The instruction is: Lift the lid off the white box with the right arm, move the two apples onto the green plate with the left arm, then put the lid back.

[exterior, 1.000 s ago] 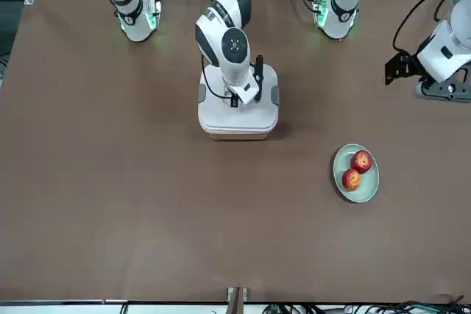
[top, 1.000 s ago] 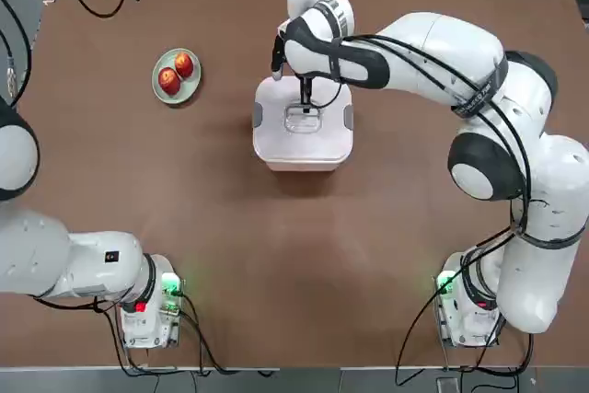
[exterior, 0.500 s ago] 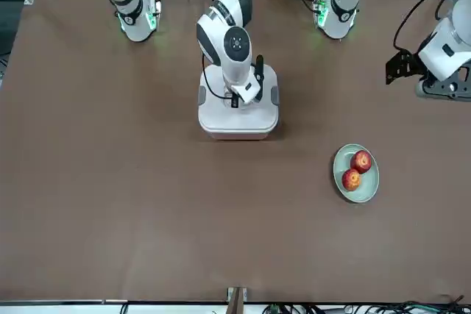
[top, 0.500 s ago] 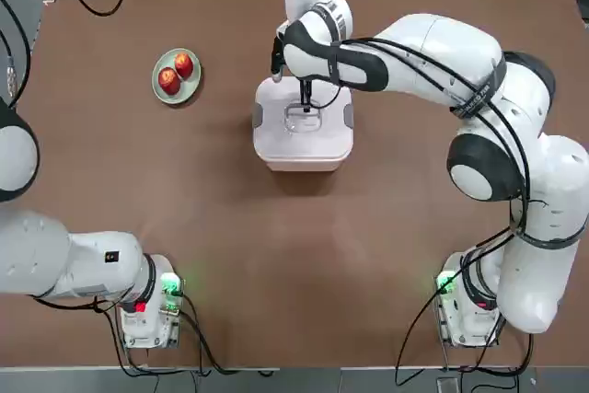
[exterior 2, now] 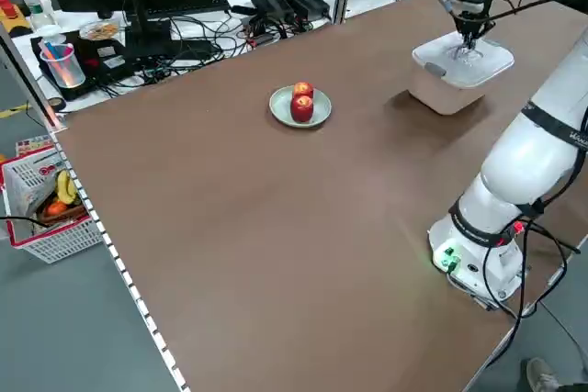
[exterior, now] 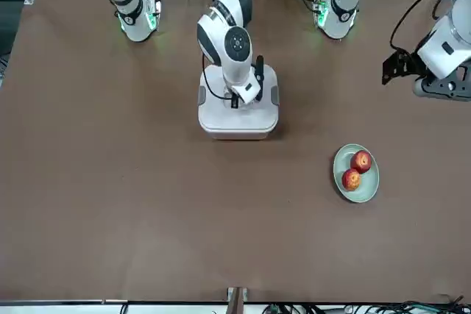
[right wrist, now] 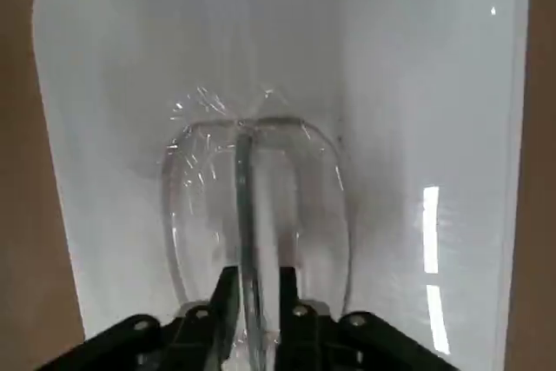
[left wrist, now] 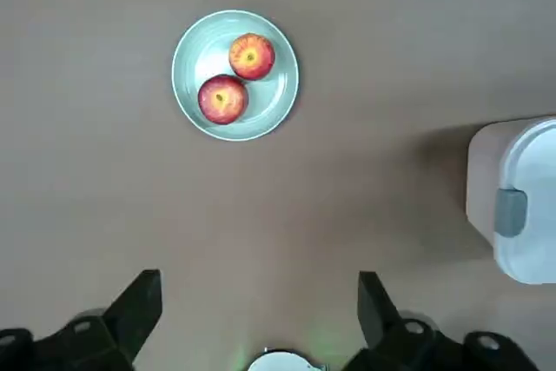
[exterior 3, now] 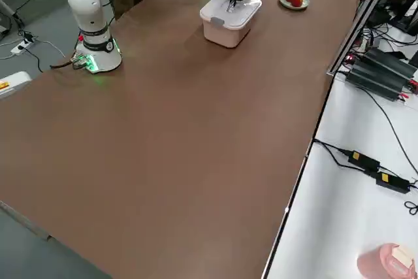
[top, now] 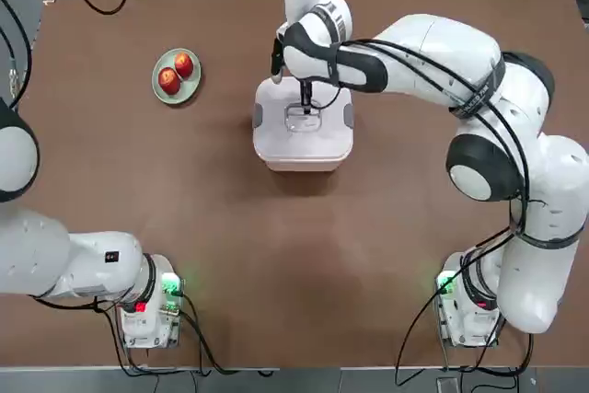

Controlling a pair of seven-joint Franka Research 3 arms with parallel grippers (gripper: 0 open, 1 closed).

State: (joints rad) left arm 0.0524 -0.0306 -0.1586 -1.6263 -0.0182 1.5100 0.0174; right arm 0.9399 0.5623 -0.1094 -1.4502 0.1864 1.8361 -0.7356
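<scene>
On green plate [top: 175, 75]: two apples [top: 176, 72] | white box [top: 303, 135]: lid [top: 303, 117] on

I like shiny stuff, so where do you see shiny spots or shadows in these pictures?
Right wrist view: bright streaks of glare on the lid beside its handle. Left wrist view: the white box casts a soft dark shadow on the brown table. Top view: green lights glow at both arm bases.

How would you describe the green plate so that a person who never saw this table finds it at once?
On the brown table, look from the white box toward the robot's left. There lies the green plate, small, round and pale mint, apart from the box. Alone on the table, it carries two apples.
</scene>
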